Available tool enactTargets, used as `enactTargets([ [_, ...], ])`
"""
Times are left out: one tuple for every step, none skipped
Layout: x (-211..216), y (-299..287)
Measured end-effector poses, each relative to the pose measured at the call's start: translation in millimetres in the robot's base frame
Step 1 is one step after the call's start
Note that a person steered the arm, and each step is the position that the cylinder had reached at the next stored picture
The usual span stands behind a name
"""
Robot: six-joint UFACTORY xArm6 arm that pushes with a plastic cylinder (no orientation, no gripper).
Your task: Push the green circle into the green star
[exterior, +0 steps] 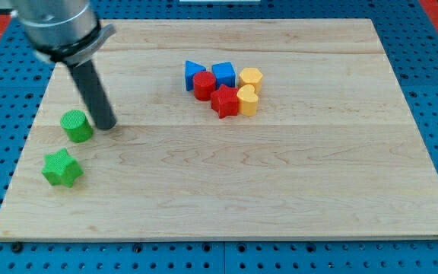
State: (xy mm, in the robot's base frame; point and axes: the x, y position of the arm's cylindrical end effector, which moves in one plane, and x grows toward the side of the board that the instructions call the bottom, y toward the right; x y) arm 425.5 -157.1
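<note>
The green star (61, 168) lies nearest on the tabletop (226, 183), at its left. The green circle (76, 125) sits just beyond it, my tip (106, 124) touching its right side; there are no fingers and nothing is held.

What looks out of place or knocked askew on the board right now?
Nothing stands out. The green circle and green star sit apart at the view's left, my tip just right of the circle. Six red, blue and yellow blocks cluster, upright, near the top centre.
</note>
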Motion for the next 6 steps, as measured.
enactTargets([
  [5,-60],
  [49,-84],
  [23,-63],
  [7,-145],
  [37,-96],
  [52,-67],
])
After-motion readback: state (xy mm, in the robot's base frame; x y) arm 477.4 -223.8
